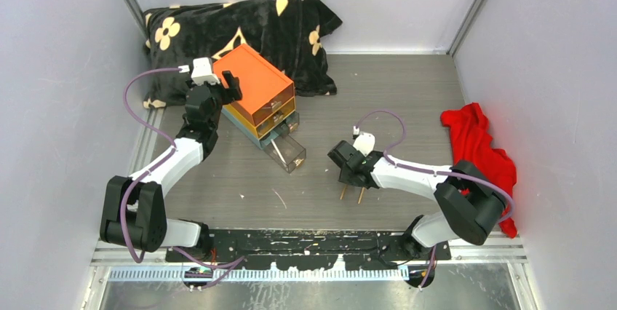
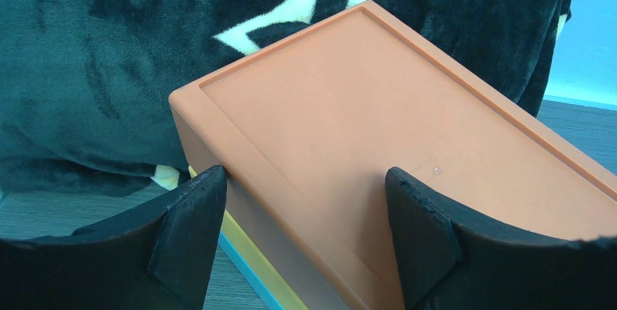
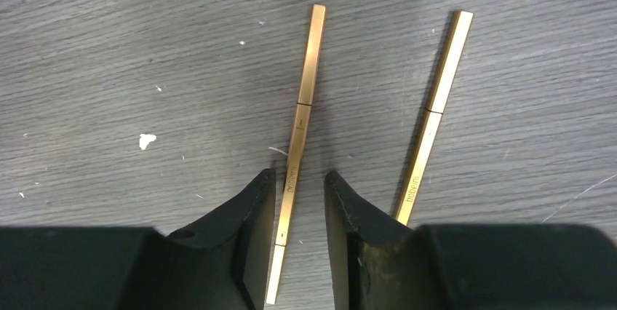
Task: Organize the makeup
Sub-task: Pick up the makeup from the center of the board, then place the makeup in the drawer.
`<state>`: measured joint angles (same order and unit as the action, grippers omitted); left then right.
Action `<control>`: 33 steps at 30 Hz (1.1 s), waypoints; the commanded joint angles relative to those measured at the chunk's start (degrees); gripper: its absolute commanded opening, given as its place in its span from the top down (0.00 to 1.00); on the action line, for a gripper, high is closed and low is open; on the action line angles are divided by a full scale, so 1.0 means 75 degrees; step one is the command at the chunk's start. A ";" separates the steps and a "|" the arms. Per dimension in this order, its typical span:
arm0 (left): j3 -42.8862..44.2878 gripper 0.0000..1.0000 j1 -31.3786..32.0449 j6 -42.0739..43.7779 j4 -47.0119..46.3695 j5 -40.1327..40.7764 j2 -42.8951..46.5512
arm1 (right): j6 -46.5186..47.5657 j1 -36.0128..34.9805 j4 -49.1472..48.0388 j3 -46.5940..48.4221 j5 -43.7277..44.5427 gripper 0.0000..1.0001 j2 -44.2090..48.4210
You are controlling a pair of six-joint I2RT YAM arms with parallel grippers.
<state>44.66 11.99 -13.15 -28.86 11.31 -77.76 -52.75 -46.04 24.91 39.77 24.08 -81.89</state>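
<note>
Two thin gold makeup sticks lie side by side on the table, seen in the top view. In the right wrist view my right gripper is low over them. Its jaws stand narrowly apart, one on each side of the left stick, with the stick nearer the left finger. The second stick lies just outside the right finger. My left gripper is wide open at the left side edge of the orange-topped drawer box, one finger beside its side wall, one over its lid. Other makeup is out of view.
The drawer box has its clear bottom drawer pulled out, with a thin brush inside. A thin pale scratch marks the table before it. A black flowered cushion lies behind, and a red cloth at the right.
</note>
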 commanded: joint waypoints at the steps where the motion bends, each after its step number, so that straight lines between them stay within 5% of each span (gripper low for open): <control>1: -0.0480 0.23 0.0203 0.0452 0.2114 -0.1003 -0.0501 | -0.0338 -0.0028 0.0155 -0.0225 0.0419 0.64 0.0078; 6: -0.0483 0.23 0.0203 0.0456 0.2102 -0.0998 -0.0487 | -0.0306 -0.0032 0.0028 -0.0629 0.0174 0.66 -0.0099; 10: -0.0483 0.23 0.0205 0.0459 0.2102 -0.0995 -0.0495 | -0.0020 -0.0027 -0.0487 -0.0908 -0.0248 0.96 -0.0203; 15: -0.0483 0.23 0.0199 0.0456 0.2102 -0.0981 -0.0485 | 0.0995 -0.0030 -0.0347 -0.0424 -0.0339 0.99 -0.0280; 23: -0.0494 0.23 0.0205 0.0445 0.2094 -0.0976 -0.0477 | 0.4571 -0.0028 0.1509 0.3862 -0.2302 0.99 -0.0961; 28: -0.0506 0.23 0.0206 0.0440 0.2090 -0.0973 -0.0472 | 0.5261 -0.0027 0.2609 0.6165 -0.3581 0.99 -0.1893; 33: -0.0517 0.23 0.0203 0.0430 0.2079 -0.0959 -0.0469 | 0.5337 -0.0016 0.2829 0.6846 -0.4315 0.99 -0.2931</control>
<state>44.66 11.99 -13.15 -28.86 11.31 -77.73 -16.53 -46.13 39.64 89.38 -0.71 -98.17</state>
